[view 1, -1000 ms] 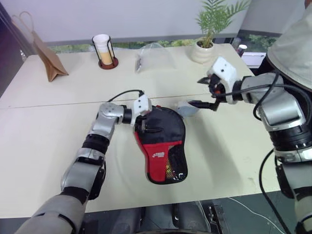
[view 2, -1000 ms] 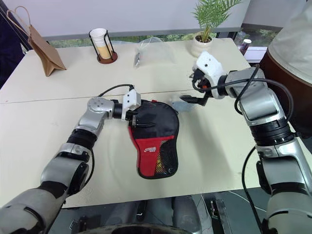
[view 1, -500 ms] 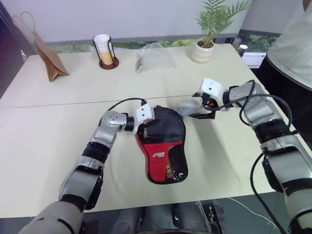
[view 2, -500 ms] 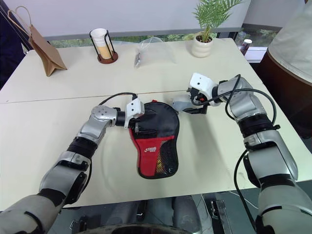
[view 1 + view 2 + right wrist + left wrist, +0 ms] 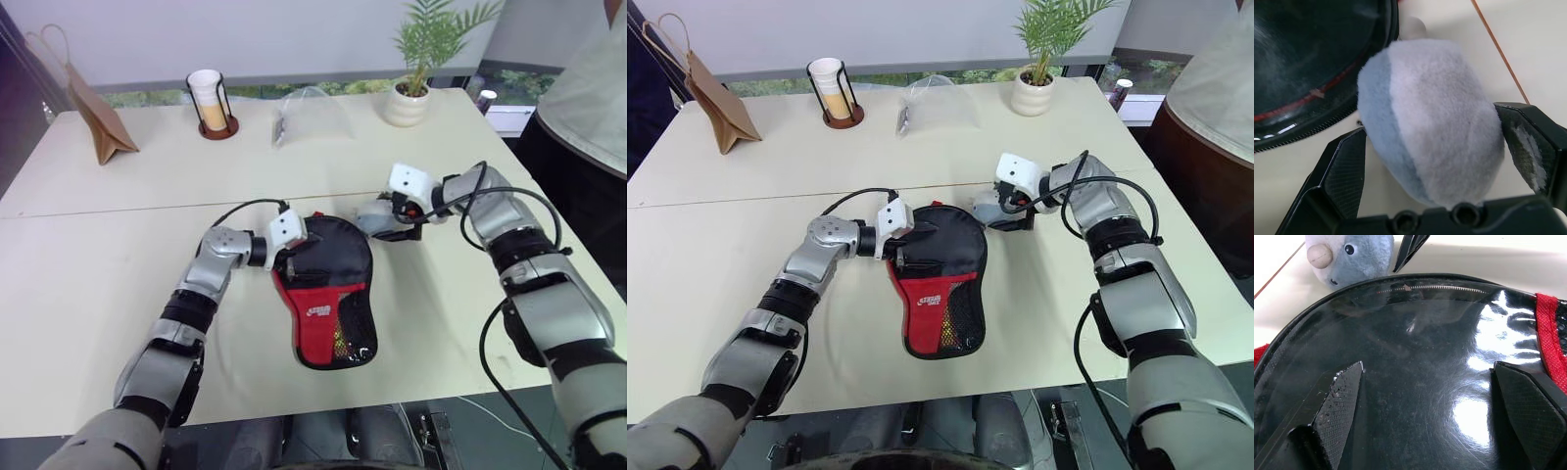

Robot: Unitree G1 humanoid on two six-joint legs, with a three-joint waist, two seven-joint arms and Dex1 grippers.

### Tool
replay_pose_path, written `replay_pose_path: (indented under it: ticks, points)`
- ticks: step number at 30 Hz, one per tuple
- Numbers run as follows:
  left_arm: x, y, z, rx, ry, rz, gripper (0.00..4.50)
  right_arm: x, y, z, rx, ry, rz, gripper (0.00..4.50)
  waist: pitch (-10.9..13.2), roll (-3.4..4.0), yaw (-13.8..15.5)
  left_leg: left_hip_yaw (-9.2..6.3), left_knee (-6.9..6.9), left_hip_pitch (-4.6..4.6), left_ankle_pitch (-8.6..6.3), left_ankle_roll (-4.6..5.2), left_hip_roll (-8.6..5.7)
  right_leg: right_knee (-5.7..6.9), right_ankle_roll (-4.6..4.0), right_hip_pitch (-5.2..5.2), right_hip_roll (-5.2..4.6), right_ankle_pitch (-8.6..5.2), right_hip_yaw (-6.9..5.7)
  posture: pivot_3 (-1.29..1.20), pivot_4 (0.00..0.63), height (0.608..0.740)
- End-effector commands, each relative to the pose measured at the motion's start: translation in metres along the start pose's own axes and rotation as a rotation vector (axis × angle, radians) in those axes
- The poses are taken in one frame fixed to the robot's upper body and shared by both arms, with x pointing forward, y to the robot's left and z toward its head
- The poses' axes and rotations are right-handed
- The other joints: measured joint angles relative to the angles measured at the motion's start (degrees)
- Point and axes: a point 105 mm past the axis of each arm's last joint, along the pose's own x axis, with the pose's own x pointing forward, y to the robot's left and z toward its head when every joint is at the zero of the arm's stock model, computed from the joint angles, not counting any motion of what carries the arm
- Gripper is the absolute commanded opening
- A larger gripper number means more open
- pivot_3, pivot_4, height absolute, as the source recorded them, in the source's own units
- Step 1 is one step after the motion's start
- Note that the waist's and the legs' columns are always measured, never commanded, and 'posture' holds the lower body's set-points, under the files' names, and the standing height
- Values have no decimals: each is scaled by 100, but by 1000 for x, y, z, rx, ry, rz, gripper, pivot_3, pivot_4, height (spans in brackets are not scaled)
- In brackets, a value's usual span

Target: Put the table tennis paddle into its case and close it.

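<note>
Two grippers at the case, mid-table.
Case (image 5: 327, 284) lies flat near the table's (image 5: 88, 284) front edge, round end away from it; no paddle visible outside it. Left gripper (image 5: 1435, 406) hovers over the glossy black top, fingers wide apart. Right gripper (image 5: 1440, 161) straddles a grey-blue plush toy (image 5: 1430, 117) just beside the case's far rim, fingers spread, pads near the fur. Front-left table area offers open room.

light: bright, even daylight from the windows ahead | shadows: soft under my arms | glare: white patches on the case (image 5: 1415, 382) | blur: soft plush (image 5: 1430, 117) up close
</note>
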Motion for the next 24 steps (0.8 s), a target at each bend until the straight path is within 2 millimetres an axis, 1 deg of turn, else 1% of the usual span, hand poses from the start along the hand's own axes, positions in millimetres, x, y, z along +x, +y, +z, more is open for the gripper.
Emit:
replay_pose_path:
  ticks: [1, 5, 7, 8, 12, 18, 20, 24]
  points:
    - [2, -7, -23, -43, 75, -6, 4500, -5, -11, 14, -30, -30, -31, 3201, 0, 0, 0, 0, 0, 0, 0, 0, 0, 0, 0, 0, 0, 0, 0, 0, 150, 740]
    - [3, -8, -23, -49, 73, -6, 4500, -6, -13, 13, -31, -27, -32, 1181, -1, 2, 5, -1, 0, 2, 1, -1, 0, 0, -1, 2, 0, 1, 0, 0, 150, 740]
    - [4, -9, -24, -53, 73, -9, 4500, -8, -13, 12, -36, -25, -31, 325, -1, 2, 7, -1, 1, 4, 1, -2, 0, 0, -2, 5, 0, 1, 0, 0, 150, 740]
    - [4, -10, -24, -55, 73, -11, 4500, -8, -13, 11, -42, -18, -31, 9, -2, 2, 7, -1, 1, 4, 1, -2, -1, 1, -2, 6, 0, 1, 0, 0, 150, 740]
    - [5, -11, -25, -68, 78, -22, 4500, -12, -11, 4, -58, 6, -22, 9, -2, 4, 12, -1, 1, 4, 1, -2, -1, 1, -2, 6, 0, 1, 0, 0, 150, 740]
    - [6, -11, -28, -74, 89, -20, 4500, -21, 7, -11, -91, 43, 39, 9, -5, 8, 31, -3, 4, 4, 1, -2, -3, 0, -2, 11, -1, 1, 0, 0, 150, 740]
    - [6, -10, -29, -76, 93, -19, 4500, -25, 16, -15, -101, 50, 60, 9, -10, 15, 36, -3, 5, 5, 0, -1, -3, -1, -1, 14, -1, 1, 0, 0, 150, 740]
    - [6, -10, -31, -81, 100, -15, 4500, -33, 30, -18, -108, 53, 82, 9, -11, 17, 49, -8, 7, 9, 0, -1, -4, -3, -1, 26, -1, 0, -3, 0, 150, 740]
